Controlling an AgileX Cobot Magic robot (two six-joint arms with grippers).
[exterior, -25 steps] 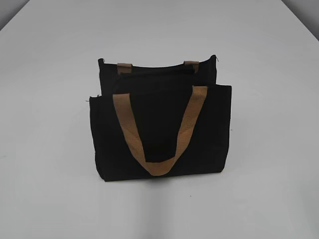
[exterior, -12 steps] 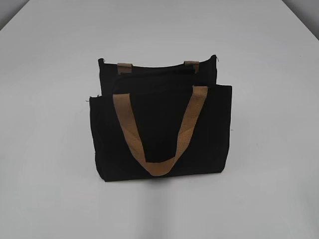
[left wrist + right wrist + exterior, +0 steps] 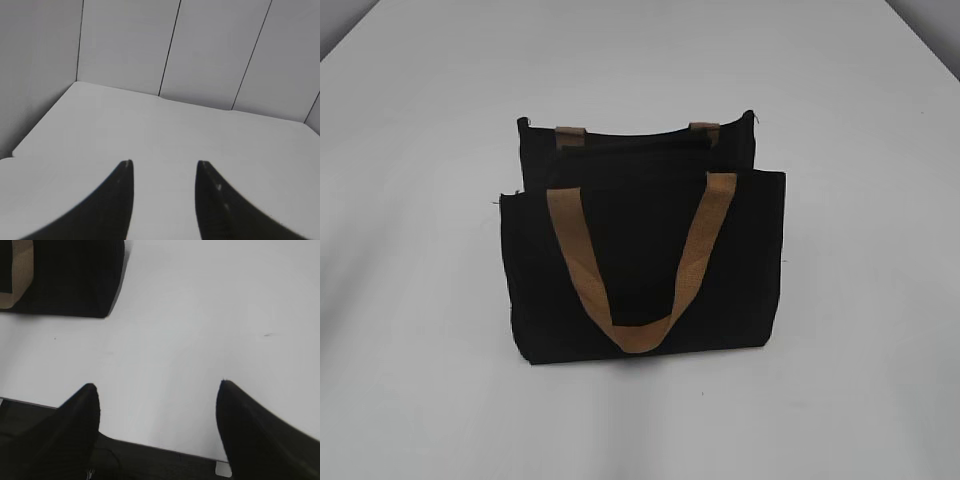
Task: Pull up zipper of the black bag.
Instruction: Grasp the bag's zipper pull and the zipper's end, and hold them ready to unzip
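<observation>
The black bag [image 3: 640,260] stands upright in the middle of the white table, with a tan handle [image 3: 638,262] hanging over its front and two tan strap tabs at the back top edge. The zipper line [image 3: 635,148] runs along the bag's top. Neither gripper shows in the exterior view. My left gripper [image 3: 164,162] is open and empty over bare table. My right gripper [image 3: 157,385] is open and empty near the table's front edge, with the bag's lower corner [image 3: 75,280] at the upper left of its view.
The white table [image 3: 860,330] spreads round the bag on all sides. In the left wrist view, grey panelled walls [image 3: 210,50] rise behind the table's far edge. The right wrist view shows the table's front edge [image 3: 165,450] and dark floor below.
</observation>
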